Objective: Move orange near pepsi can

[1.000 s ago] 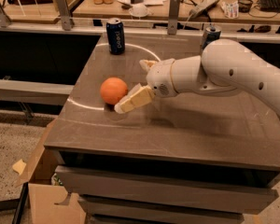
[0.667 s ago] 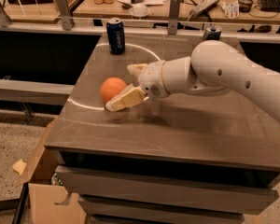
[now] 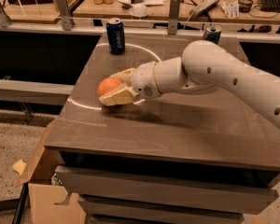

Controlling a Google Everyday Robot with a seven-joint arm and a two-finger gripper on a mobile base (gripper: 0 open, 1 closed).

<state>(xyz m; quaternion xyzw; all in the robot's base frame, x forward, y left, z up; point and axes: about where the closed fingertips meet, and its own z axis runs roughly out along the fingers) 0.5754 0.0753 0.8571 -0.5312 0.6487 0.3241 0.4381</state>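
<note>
The orange (image 3: pixel 106 85) lies on the dark table (image 3: pixel 186 125), left of its middle. My gripper (image 3: pixel 111 88) reaches in from the right, its white arm stretched across the table. It is closing, with one cream finger behind the orange and one in front of it, so the fruit sits between them, still on the table. The pepsi can (image 3: pixel 115 35), dark navy with white vertical lettering and a silver top, stands upright at the table's back edge, well behind the orange and a little to its right.
A second dark can (image 3: pixel 211 33) stands at the back right of the table. A white arc is marked on the tabletop. Behind it runs a workbench (image 3: pixel 144 8) with clutter and metal posts. A cardboard box (image 3: pixel 42 197) sits on the floor at the lower left.
My gripper has moved left along the table. Its fingers, which were just to the right of the orange, now stand on either side of it. The orange and the cans have not moved.
</note>
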